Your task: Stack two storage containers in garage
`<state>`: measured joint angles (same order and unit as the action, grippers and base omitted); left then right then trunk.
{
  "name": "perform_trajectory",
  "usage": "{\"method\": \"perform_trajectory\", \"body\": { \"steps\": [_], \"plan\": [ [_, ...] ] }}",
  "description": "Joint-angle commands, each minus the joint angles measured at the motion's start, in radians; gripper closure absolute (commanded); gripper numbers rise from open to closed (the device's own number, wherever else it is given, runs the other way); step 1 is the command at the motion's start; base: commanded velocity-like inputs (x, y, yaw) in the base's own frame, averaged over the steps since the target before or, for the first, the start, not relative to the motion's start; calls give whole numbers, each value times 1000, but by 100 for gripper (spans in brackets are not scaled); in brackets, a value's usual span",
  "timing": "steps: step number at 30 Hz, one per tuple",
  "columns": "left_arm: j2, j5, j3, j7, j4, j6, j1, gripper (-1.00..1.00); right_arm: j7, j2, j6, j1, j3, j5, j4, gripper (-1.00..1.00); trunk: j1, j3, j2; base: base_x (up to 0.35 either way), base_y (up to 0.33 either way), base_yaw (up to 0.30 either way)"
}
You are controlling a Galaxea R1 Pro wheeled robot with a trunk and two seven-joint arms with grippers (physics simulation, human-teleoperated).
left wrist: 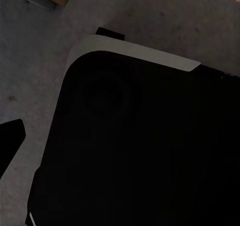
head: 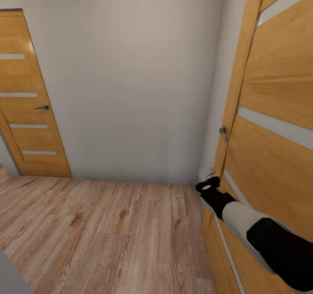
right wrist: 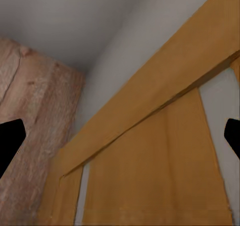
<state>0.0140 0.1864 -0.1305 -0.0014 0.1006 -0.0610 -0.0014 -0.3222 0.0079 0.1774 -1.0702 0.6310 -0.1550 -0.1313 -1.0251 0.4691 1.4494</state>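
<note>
A light wood plank floor [head: 100,228] was seen in front of the robot, ending at a plain grey-white wall [head: 130,76]. At about ten o'clock, a closed orange-brown wooden door with pale horizontal stripes [head: 26,107] was set in that wall. At about two o'clock, a second orange-brown wooden door with pale stripes [head: 269,124] was seen very near, with a small metal handle [head: 223,133] on its edge.

The right arm, black and white [head: 243,220], was stretched toward this near door, and the right gripper [right wrist: 120,143] was pointed at the door panel. Its two dark fingertips [right wrist: 10,141] were seen far apart, so the jaws were wide open and nothing was held between them.

In the left wrist view, a dark rounded robot body part with a pale rim [left wrist: 135,146] was seen over grey flooring. One dark fingertip [left wrist: 11,138] of the left gripper was visible; how far its jaws were open cannot be told.
</note>
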Motion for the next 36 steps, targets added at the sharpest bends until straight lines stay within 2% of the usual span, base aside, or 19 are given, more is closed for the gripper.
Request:
{"method": "perform_trajectory", "body": {
  "steps": [1, 2, 3, 6, 9, 10, 11, 12, 13, 15, 18, 21, 23, 25, 28, 31, 36],
  "plan": [
    [1, 1, -6, 0, 0, -2, 0, -100, 10, 1, 5, 5, 10, -45, 29, -100, 0, 1, 1, 0, 0, 0],
    [1, 1, -6, 0, 0, -2, 0, -100, 22, 1, 5, 19, 10, -80, 52, -100, 0, 1, 1, 0, 0, 0],
    [1, 1, -6, 0, 1, -2, 0, -100, 28, 0, 5, 29, 10, -96, 63, -100, 0, 1, 1, 0, 0, 0],
    [1, 1, -6, 0, 0, -2, 0, -100, 63, -6, 1, 144, 9, -158, 129, -100, 0, 1, 1, 0, 0, 0],
    [2, 1, -6, 0, -1, -2, 0, -100, 75, -9, -21, 294, 10, -177, 154, -100, 0, 1, 1, 0, 0, 0],
    [2, 2, -6, 0, -1, -2, 0, -100, 78, -9, -41, 368, 10, -179, 159, -100, 0, 1, 1, 0, 0, 0],
    [2, 2, -7, 0, -1, -2, 0, -100, 78, -9, -48, 391, 10, -180, 160, -100, 0, 1, 1, 0, 0, 0],
    [2, 2, -7, 0, -1, -2, 0, -100, 79, -9, -75, 454, 10, -181, 162, -100, 0, 1, 1, 0, 0, 0],
    [2, 2, -7, 0, -1, -2, 0, -100, 80, -9, -95, 490, 11, -181, 162, -100, 0, 1, 1, 0, 0, 0],
    [1, 2, -7, 0, -1, -2, 0, -100, 81, -10, -134, 547, 11, -178, 163, -100, 0, 1, 1, 0, 0, 0],
    [1, 2, -7, 0, -2, -2, 0, -100, 83, -10, -158, 584, 11, -177, 164, -100, 0, 1, 1, 0, 0, 0],
    [1, 2, -8, 0, -2, -2, 0, -100, 94, -10, -166, 597, 12, -175, 164, -100, 0, 1, 1, 0, 0, 0],
    [1, 2, -8, 0, -2, -2, 0, -100, 118, -10, -171, 623, 17, -171, 164, -100, 0, 1, 1, 0, 0, 0],
    [1, 2, -8, 0, -2, -2, 0, -100, 162, -11, -172, 655, 20, -167, 164, -100, 0, 1, 1, 0, 0, 0],
    [1, 2, -8, 0, -2, -2, 0, -100, 272, -12, -173, 724, 22, -166, 163, -100, 0, 1, 1, 0, 0, 0],
    [1, 2, -8, 0, -2, -2, 0, -100, 291, -12, -173, 777, 23, -166, 163, -100, 0, 1, 1, 0, 0, 0],
    [1, 2, -8, 0, -2, -2, 0, -100, 296, -13, -190, 827, 23, -168, 164, -100, 0, 1, 1, 0, 0, 0]
  ]
}}
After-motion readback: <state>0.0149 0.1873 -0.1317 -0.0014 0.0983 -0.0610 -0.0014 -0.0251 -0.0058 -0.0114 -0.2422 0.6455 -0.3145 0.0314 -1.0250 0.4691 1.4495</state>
